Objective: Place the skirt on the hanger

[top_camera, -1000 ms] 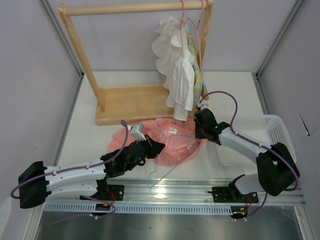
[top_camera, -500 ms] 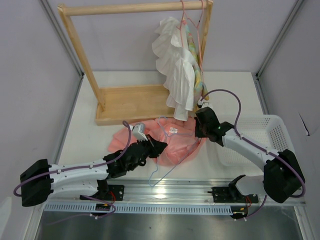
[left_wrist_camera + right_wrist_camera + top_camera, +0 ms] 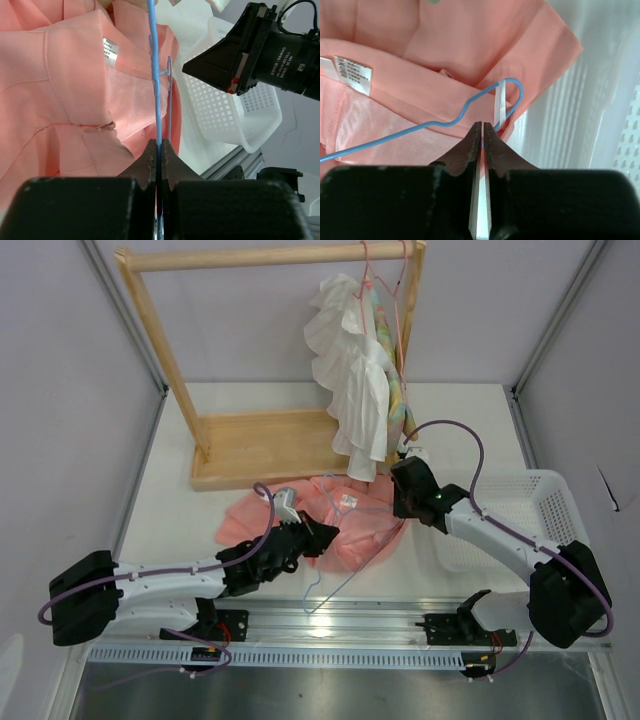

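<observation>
Where the two fingers of the left gripper [image 3: 158, 149] meet, they are clenched on the thin light-blue wire of the hanger [image 3: 155, 75]. The wire runs straight out from between them and across the salmon-pink skirt [image 3: 60, 100]. A small white label [image 3: 110, 50] shows inside the waistband, just beside the wire.

The right gripper [image 3: 482, 131] sits at the right side of the skirt, its jaws only a sliver apart. A rounded bend of the hanger curves down to the fingertips there, over the folded edge of the fabric. Whether those jaws pinch the wire, the cloth or nothing cannot be told.

Seen from above, the skirt lies crumpled on the table [image 3: 170, 502], between the two grippers. It is just near of the base of the wooden rack [image 3: 262, 445] and left of the white basket [image 3: 545, 495]. The hanger is held up over it, and one end of the wire pokes out past the near hem.

Farther off, a white ruffled garment [image 3: 345, 370] and a pastel garment [image 3: 399, 405] hang from the right end of the rack's top bar on pink hangers [image 3: 384, 280].
</observation>
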`<action>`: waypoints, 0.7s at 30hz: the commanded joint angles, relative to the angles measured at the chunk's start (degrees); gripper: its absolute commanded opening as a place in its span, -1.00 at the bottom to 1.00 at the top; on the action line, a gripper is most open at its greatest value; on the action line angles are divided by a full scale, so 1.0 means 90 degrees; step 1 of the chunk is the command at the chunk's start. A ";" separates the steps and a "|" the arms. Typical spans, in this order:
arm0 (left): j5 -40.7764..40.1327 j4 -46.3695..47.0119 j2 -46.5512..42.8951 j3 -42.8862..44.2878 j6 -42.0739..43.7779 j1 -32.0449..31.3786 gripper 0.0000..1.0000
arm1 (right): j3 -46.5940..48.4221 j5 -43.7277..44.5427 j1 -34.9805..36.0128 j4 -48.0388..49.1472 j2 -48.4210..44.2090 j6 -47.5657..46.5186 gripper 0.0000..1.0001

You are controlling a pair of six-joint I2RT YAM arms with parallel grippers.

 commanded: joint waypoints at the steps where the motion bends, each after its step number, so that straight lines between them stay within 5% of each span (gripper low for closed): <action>1: 0.0094 0.0273 0.0159 0.0178 0.0134 -0.0064 -1.00 | 0.0279 0.0439 0.0017 -0.0172 0.0037 0.0164 -0.70; 5: 0.0143 -0.0078 0.0403 0.0432 0.0096 -0.0074 -1.00 | 0.0172 0.0635 -0.0041 -0.0144 0.0164 0.0184 -0.54; 21: 0.0133 -0.0928 0.0160 0.0588 0.0125 -0.0084 -1.00 | -0.0209 0.0665 -0.0247 0.0325 0.0760 0.0408 -0.60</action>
